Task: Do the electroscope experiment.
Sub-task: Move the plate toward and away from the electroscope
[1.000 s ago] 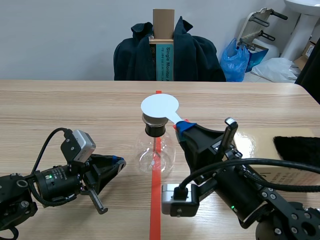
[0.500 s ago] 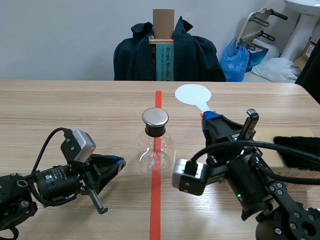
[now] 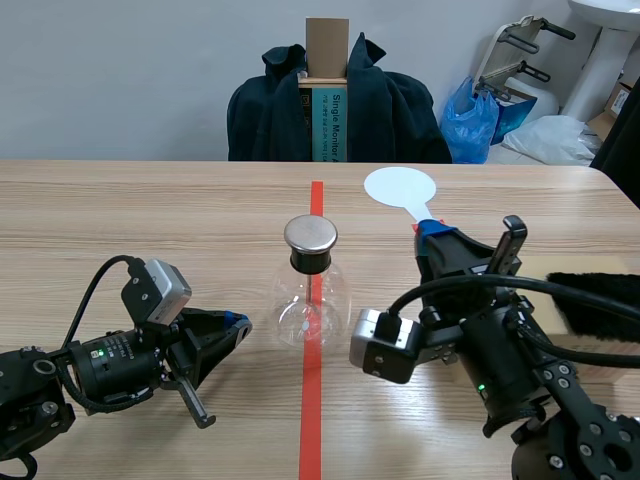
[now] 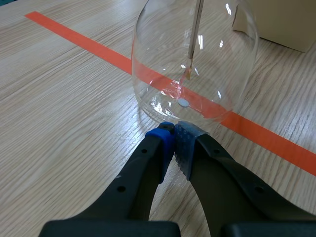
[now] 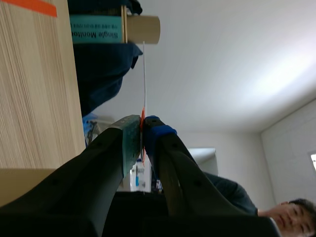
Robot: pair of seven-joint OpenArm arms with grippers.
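The left gripper (image 3: pixel 236 324) lies low on the wooden table (image 3: pixel 150 210) at about eight o'clock from the electroscope flask (image 3: pixel 311 300). Its fingers are pressed together with nothing between them, and in the left wrist view the blue and grey pads (image 4: pixel 185 136) sit just ahead of the rounded glass base; whether they touch it I cannot tell. The flask stands upright on the orange-red tape line (image 3: pixel 311 420). It is clear and round-bellied, with a black neck and a flat metal cap (image 3: pixel 311 233). Inside hangs a thin metal rod (image 4: pixel 196 29) with a small foil leaf (image 4: pixel 187 74) at its lower end.

The right gripper (image 3: pixel 431 231) is raised at about two o'clock from the cap, pinched tight on the handle of a white round paddle (image 3: pixel 400 187). The paddle's disc stands above and beyond the fingertips, apart from the cap. At three o'clock from the flask a black fur cloth (image 3: pixel 598 300) rests on a cardboard box (image 4: pixel 281 22). Beyond the table, at twelve o'clock, a dark jacket (image 3: pixel 390 110) hangs over a chair.
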